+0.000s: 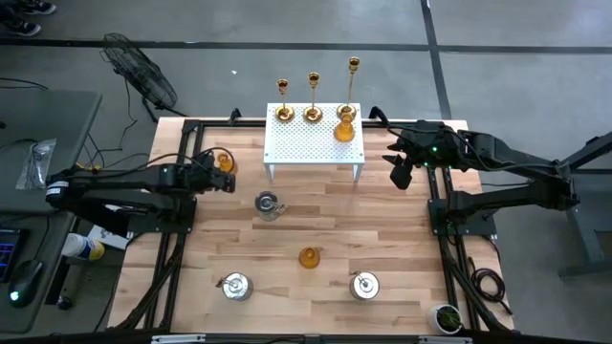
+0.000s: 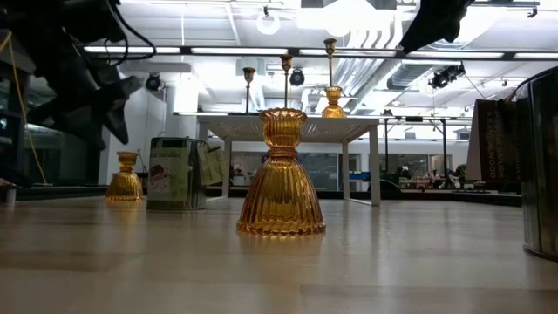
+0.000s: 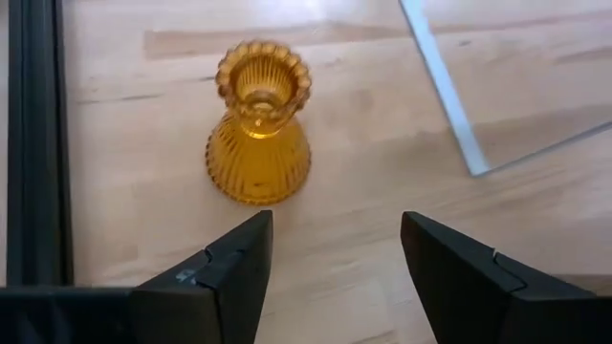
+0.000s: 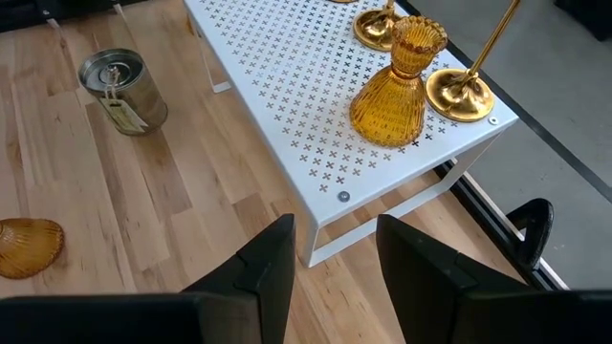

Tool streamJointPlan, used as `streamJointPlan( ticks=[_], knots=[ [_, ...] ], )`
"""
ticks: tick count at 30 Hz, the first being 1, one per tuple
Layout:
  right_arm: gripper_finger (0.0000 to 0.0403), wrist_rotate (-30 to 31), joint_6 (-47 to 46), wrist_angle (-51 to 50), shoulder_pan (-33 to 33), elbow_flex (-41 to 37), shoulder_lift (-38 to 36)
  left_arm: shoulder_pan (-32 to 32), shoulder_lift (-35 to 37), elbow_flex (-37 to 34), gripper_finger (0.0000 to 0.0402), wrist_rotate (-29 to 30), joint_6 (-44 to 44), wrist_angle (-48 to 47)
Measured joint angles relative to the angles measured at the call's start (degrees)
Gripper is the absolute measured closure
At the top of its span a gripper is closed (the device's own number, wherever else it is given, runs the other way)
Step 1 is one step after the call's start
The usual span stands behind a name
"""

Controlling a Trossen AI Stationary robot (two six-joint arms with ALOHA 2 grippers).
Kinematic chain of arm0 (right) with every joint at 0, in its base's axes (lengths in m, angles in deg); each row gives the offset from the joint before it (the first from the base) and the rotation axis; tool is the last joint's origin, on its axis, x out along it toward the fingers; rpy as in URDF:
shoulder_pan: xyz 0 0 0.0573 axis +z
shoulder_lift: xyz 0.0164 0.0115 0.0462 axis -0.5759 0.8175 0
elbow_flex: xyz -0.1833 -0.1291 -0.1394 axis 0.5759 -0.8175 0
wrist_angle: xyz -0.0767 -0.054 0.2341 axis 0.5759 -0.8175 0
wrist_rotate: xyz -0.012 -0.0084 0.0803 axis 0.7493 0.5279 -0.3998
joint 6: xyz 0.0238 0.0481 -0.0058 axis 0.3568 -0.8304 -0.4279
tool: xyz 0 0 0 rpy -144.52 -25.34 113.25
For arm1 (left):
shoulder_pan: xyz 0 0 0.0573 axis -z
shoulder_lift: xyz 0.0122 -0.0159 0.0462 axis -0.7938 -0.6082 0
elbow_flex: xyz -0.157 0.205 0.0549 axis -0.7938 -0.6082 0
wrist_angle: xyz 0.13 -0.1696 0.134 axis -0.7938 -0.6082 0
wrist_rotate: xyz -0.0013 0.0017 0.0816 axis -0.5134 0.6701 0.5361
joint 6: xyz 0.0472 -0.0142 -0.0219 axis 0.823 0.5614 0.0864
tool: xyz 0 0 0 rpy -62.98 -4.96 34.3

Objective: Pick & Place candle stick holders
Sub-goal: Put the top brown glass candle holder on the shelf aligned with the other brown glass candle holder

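An amber holder point(image 3: 260, 134) stands upright on its wide base at the table's left point(image 1: 224, 161). My left gripper point(image 3: 330, 268) is open just short of it, touching nothing. A second amber holder point(image 1: 308, 257) stands at the table's middle. A third point(image 4: 397, 86) stands on the white rack point(image 1: 314, 148) beside three gold candlesticks point(image 1: 313, 96). Three silvery pots point(image 1: 268, 204) point(image 1: 235, 286) point(image 1: 363, 285) rest on the wood. My right gripper point(image 4: 335, 248) hovers open above the table by the rack's right end point(image 1: 400, 174).
Black frame rails point(image 3: 36, 143) run along the table's left edge, close to the amber holder. One rack leg point(image 3: 449, 91) stands ahead of my left gripper. Bare wood lies between the rack and the near pots. A small plant point(image 1: 447, 317) sits at the near right corner.
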Motion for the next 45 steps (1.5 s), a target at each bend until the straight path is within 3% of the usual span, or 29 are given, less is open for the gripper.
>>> streamJointPlan(
  ticks=[15,21,28,33,36,40,45],
  knots=[
    [0.0263,-0.01,0.00,0.02,-0.01,-0.01,0.00,-1.72,0.00,1.33,0.0204,3.00,-4.43,-1.82],
    [0.0263,-0.07,-0.44,0.02,0.00,-0.01,0.00,-6.42,-0.76,1.33,0.0201,0.10,5.79,-1.21],
    [0.0263,-0.20,-0.63,0.02,-0.01,-0.01,0.00,-6.75,-2.42,1.01,0.0164,1.67,13.54,-0.37],
    [0.0263,-0.20,-0.63,0.00,-0.01,-0.01,0.00,-6.75,-4.12,-2.52,0.0122,-1.03,12.43,0.93],
    [0.0263,-0.20,-0.61,0.00,0.00,-0.01,0.00,-6.75,-4.53,-4.20,0.0110,0.95,11.09,1.42],
    [0.0263,-0.02,-0.44,0.00,-0.01,-0.01,0.01,-6.75,-4.52,-6.96,0.0108,4.17,11.13,7.01],
    [0.0263,-0.02,-0.23,0.00,-0.01,-0.01,0.00,-6.74,-4.50,-10.94,0.0107,2.64,15.63,17.40]
  ],
)
